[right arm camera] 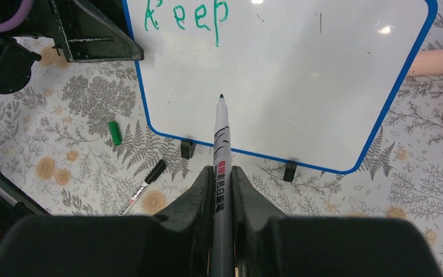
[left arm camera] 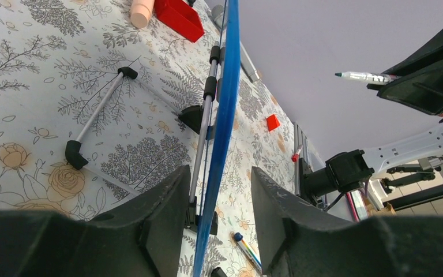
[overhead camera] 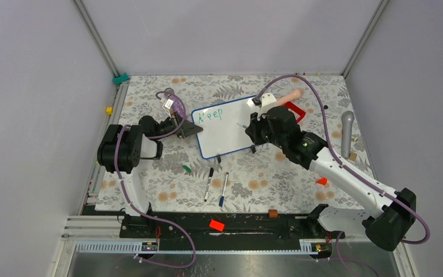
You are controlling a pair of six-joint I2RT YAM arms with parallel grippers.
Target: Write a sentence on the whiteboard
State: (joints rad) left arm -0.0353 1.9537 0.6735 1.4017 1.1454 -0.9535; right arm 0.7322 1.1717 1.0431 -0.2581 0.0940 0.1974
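Top external view: the whiteboard (overhead camera: 226, 138) is sitting mid-table, and its green sentence (overhead camera: 210, 114) is showing only "Keep". Left wrist view: the left gripper (left arm camera: 216, 173) is straddling the blue rim, jaws parted. Right wrist view: the right gripper (right arm camera: 222, 171) is pinching a marker (right arm camera: 220, 127), which is pointing at the board.
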